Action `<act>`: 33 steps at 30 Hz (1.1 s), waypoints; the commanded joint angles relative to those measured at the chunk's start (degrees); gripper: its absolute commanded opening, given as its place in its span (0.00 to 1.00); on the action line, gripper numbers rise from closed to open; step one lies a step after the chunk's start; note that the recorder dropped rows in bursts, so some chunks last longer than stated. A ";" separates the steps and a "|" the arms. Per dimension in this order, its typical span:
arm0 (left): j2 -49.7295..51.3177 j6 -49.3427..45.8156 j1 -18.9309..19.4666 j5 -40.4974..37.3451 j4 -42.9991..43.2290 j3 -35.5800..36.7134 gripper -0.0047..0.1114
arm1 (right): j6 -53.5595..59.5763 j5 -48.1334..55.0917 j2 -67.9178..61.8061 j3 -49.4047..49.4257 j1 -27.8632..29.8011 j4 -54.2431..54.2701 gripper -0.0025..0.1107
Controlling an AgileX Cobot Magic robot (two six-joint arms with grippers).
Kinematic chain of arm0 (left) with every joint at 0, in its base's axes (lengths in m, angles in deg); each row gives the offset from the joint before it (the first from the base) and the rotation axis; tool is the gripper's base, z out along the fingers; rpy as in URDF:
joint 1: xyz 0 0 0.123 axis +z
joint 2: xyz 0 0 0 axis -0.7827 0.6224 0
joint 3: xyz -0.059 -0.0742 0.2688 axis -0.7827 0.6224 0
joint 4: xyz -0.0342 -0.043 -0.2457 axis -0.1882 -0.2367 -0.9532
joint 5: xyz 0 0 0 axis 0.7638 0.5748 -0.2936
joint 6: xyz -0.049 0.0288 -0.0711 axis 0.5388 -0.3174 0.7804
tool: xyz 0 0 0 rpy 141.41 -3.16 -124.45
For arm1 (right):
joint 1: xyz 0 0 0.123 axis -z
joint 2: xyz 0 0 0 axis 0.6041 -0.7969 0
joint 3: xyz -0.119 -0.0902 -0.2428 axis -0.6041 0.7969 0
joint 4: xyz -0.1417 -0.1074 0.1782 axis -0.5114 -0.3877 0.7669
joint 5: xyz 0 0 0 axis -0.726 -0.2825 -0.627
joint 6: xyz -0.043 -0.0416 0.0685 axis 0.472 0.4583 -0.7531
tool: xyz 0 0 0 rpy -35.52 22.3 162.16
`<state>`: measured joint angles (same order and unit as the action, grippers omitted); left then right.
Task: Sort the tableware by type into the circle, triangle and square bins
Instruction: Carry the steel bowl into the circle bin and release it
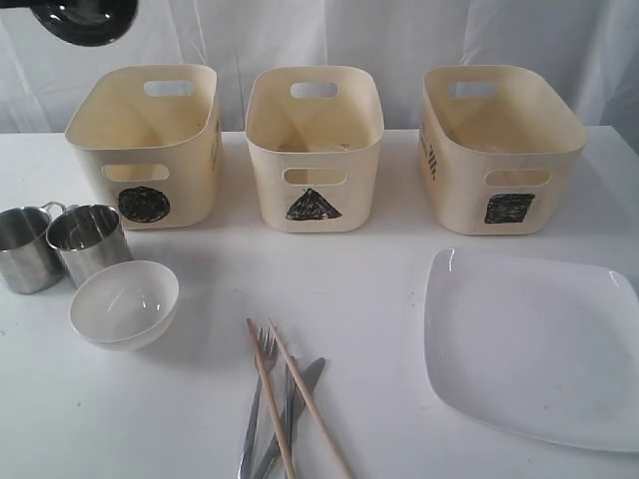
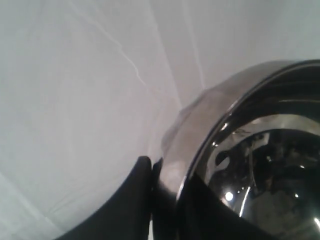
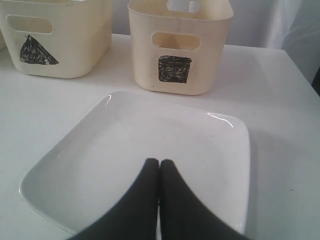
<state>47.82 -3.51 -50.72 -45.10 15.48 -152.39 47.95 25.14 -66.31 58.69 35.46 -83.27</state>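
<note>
My left gripper [image 2: 159, 167] is shut on the rim of the shiny steel bowl [image 2: 250, 165], held high at the back left over the circle bin [image 1: 145, 145]; the exterior view shows only the bowl [image 1: 85, 18]. The right gripper [image 3: 159, 162] is shut on nothing and hovers in front of the large white plate [image 3: 150, 145], which lies at the front right [image 1: 534, 344]. Two steel mugs [image 1: 88, 239] and a white bowl [image 1: 125, 302] stand at the left. Fork [image 1: 262, 349], knives [image 1: 300, 384] and chopsticks [image 1: 270, 399] lie at the front middle.
The triangle bin [image 1: 315, 150] and square bin [image 1: 499, 150] stand in a row with the circle bin along the back of the white table. The square bin [image 3: 180, 50] is just beyond the plate. White cloth hangs behind.
</note>
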 commanded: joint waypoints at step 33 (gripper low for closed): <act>-7.25 25.96 -5.96 -43.42 30.41 -6.81 0.04 | -0.03 -0.46 0.11 0.04 0.35 -0.33 0.02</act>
<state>43.16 10.87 -56.90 -74.72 35.22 -158.89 47.95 25.14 -66.31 58.69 35.46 -83.27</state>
